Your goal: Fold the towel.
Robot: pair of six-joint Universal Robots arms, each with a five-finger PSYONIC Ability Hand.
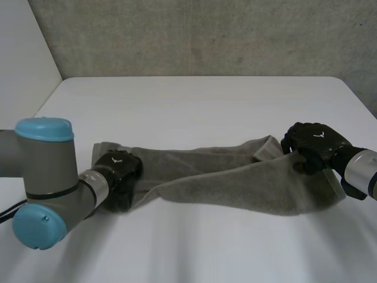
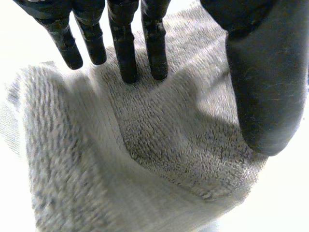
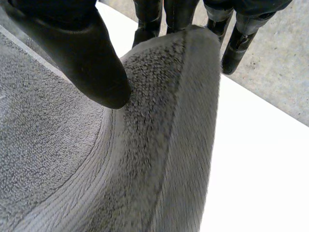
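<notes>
A grey towel (image 1: 224, 177) lies as a long, loosely folded band across the near half of the white table (image 1: 194, 106). My left hand (image 1: 118, 171) rests over the towel's left end. In the left wrist view its fingers (image 2: 125, 53) are straight and the thumb (image 2: 260, 87) stands apart, with the towel (image 2: 159, 145) lying slack under the palm. My right hand (image 1: 312, 144) is at the towel's right end. In the right wrist view a raised fold of towel (image 3: 159, 135) stands between the thumb (image 3: 91, 63) and the fingers (image 3: 178, 14), which pinch it.
The table's far half is bare up to a grey wall (image 1: 206, 35). The left arm's elbow (image 1: 41, 183) with its light-blue caps stands at the near left, beside the towel's end.
</notes>
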